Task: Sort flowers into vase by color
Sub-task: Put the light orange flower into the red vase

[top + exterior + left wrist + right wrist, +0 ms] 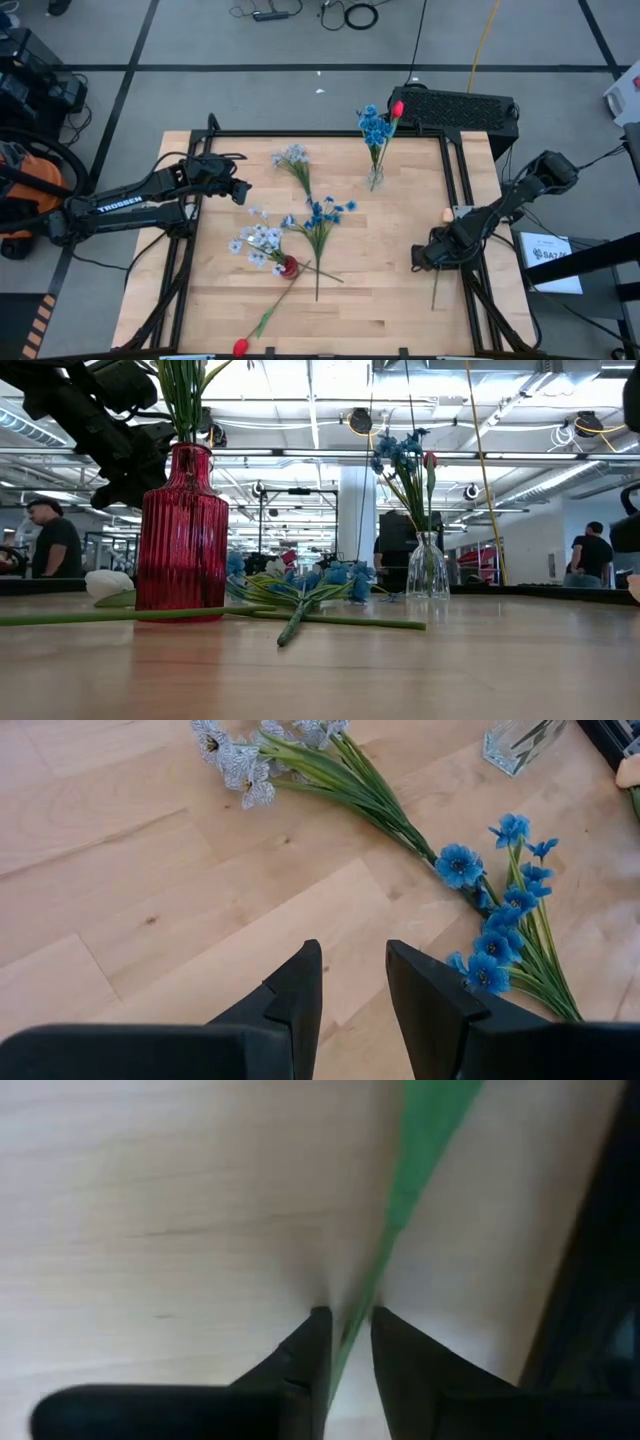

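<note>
My right gripper (424, 256) is down at the table's right side, closing on the green stem (435, 290) of a flower with a small pale bloom (447, 214). My left gripper (354, 982) is open above bare wood, left of the bright blue flowers (322, 214) lying flat. A red vase (288, 266) holds pale blue-white flowers (258, 240). The clear vase (375, 180) holds blue flowers (374, 125) and a red bud (397, 109). Another pale cluster (293, 157) and a red bud (240, 346) lie on the table. My right gripper has the thin green stem (352, 1320) between its two fingertips (316, 1338), part way along its length, below the bloom. The fingers come from above and lie across the stem. The stem lies low along the wood on both sides of the fingertips.
A black frame (452, 150) runs around the wooden table (400, 320). A black box (455, 108) sits past the far right corner. Bare wood shows at the near right and between the two arms. People stand in the room beyond (590, 555).
</note>
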Action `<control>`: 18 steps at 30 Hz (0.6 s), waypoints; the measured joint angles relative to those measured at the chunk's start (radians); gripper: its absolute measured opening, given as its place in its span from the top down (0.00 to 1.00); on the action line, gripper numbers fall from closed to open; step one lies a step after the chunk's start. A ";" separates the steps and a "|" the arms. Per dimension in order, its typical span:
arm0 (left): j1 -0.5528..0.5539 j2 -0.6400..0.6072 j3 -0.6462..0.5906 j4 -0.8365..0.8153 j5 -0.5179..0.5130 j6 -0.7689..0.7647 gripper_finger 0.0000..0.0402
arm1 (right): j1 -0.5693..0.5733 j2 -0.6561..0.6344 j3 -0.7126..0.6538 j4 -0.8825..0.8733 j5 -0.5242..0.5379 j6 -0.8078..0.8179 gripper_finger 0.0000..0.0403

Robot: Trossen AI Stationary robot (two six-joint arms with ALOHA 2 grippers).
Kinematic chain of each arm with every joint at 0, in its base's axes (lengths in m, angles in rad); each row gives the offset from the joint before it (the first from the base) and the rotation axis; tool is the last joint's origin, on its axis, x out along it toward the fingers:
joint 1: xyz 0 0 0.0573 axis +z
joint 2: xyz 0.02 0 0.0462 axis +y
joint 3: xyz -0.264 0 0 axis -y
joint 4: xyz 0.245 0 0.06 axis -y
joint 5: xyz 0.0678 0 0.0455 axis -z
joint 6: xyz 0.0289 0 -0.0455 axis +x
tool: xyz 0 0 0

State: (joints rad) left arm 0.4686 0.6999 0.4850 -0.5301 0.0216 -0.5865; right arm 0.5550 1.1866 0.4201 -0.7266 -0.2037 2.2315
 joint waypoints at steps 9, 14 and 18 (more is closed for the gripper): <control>0.000 0.000 0.000 0.002 0.000 0.052 0.70 | -0.001 0.001 0.003 0.056 0.058 -0.112 0.99; 0.000 0.000 0.000 0.004 0.000 0.053 0.70 | -0.004 0.010 0.072 0.151 0.305 -0.257 1.00; 0.000 0.000 0.000 0.010 0.000 0.065 0.70 | -0.001 0.010 0.091 0.439 0.734 -0.613 1.00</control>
State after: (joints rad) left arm 0.4689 0.7000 0.4850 -0.5199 0.0218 -0.5215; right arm 0.5537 1.1966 0.5114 -0.2873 0.5307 1.6185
